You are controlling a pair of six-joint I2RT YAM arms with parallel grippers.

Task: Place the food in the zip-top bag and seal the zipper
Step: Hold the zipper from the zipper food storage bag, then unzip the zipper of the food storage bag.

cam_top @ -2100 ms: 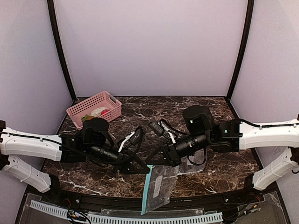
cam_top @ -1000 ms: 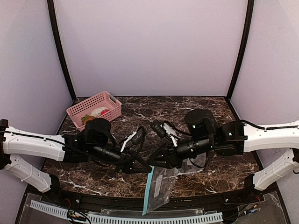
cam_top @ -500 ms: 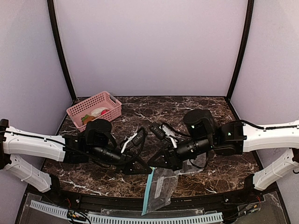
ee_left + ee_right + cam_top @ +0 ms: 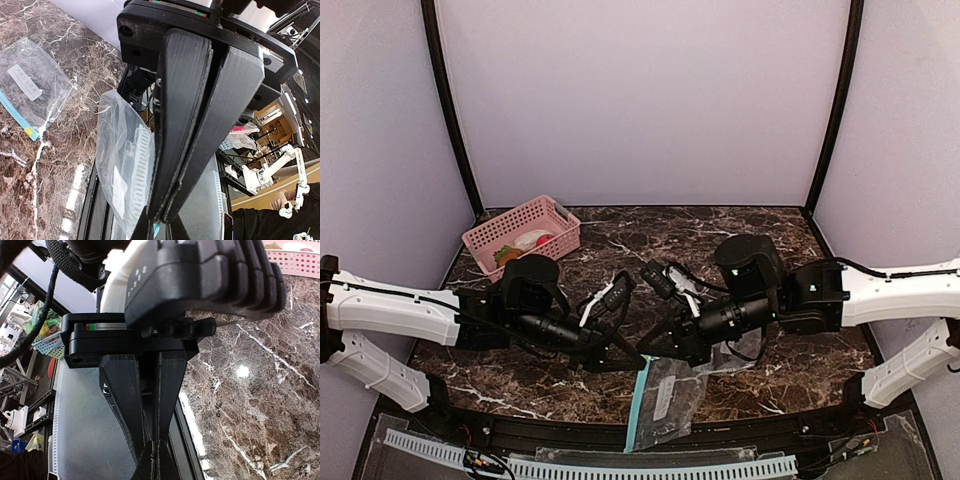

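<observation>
A clear zip-top bag (image 4: 660, 398) with a blue zipper strip hangs over the table's front edge. My left gripper (image 4: 632, 357) is shut on its top edge. In the left wrist view the bag (image 4: 120, 160) hangs beside the closed gripper (image 4: 161, 220), with a bit of blue zipper at the tips. My right gripper (image 4: 656, 351) meets it there. Its jaws are shut in the right wrist view (image 4: 158, 455), where the bag itself does not show. The food (image 4: 532, 240), a whitish piece, a red ball and a green sprig, lies in the pink basket (image 4: 557, 217).
A second clear bag (image 4: 732, 352) lies on the marble table under the right arm, also seen in the left wrist view (image 4: 32, 82). The basket stands at the back left and shows in the right wrist view (image 4: 295, 260). Black frame rails run along the table's front edge.
Both grippers have drawn closer together over the table's front edge. The hanging bag has shifted slightly right with them. In the last half second almost nothing moved.
</observation>
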